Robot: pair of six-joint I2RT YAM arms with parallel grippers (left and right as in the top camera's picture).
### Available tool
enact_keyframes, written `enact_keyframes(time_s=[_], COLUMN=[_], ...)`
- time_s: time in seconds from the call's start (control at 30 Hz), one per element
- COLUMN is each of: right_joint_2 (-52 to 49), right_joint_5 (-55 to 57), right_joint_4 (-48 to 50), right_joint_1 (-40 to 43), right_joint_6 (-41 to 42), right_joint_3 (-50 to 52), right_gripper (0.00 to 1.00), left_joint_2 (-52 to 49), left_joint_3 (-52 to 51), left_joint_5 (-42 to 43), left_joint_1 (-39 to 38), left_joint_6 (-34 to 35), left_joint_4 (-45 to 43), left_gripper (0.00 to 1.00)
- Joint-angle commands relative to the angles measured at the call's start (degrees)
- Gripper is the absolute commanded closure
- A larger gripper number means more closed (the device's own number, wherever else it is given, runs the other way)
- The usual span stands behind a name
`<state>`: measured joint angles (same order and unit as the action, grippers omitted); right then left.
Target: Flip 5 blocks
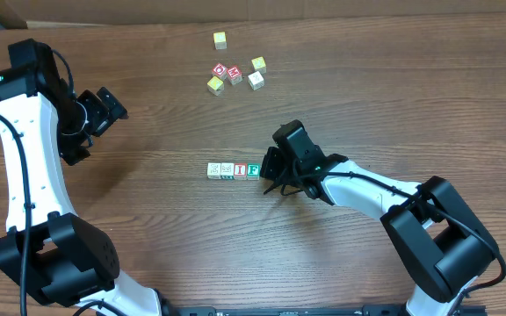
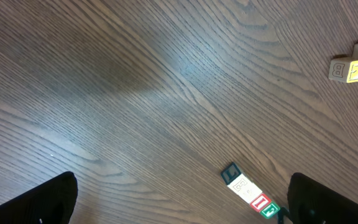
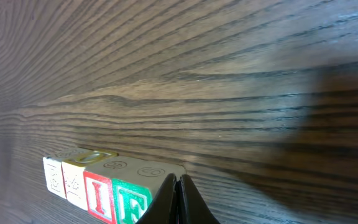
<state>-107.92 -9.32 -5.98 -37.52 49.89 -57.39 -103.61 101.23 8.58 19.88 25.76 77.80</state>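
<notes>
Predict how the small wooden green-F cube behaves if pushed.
The small wooden green-F cube is flat-faced: likely slides or tips, won't roll. Looks rigid, probably light. It abuts the red-I wooden cube, so pushing toward it likely shifts both.

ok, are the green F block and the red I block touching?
Touching. The right wrist view shows the F block and the I block side by side, faces flush, with no table showing between them.
</notes>
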Motion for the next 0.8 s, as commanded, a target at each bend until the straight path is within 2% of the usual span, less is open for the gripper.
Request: enact_keyframes(time_s=[0.0, 0.53, 0.63, 0.77], right_joint_2=[-0.4, -0.2, 0.7, 0.5], right_joint_5=[0.7, 3.0, 2.7, 4.8], right_joint_4=[1.2, -0.5, -8.3, -27.5], right_joint_1=[-1.1, 0.5, 2.8, 6.0], right_joint_6=[-0.2, -2.4, -9.2, -19.2], right_joint_3=[0.0, -1.5, -8.3, -25.1], right_gripper=[0.96, 0.95, 0.95, 0.84], left_joint_2=[0.8, 0.8, 0.8, 0.8], left_joint_3=[1.0, 1.0, 1.0, 1.0], left_joint_5=[-0.2, -0.2, -0.2, -0.2], left_joint_1=[-0.1, -0.1, -0.1, -0.1], left_joint_6=[0.0, 0.0, 0.0, 0.0], left_joint_4=[-0.2, -0.2, -0.2, -0.2], left_gripper=[0.00, 0.00, 0.00, 0.00])
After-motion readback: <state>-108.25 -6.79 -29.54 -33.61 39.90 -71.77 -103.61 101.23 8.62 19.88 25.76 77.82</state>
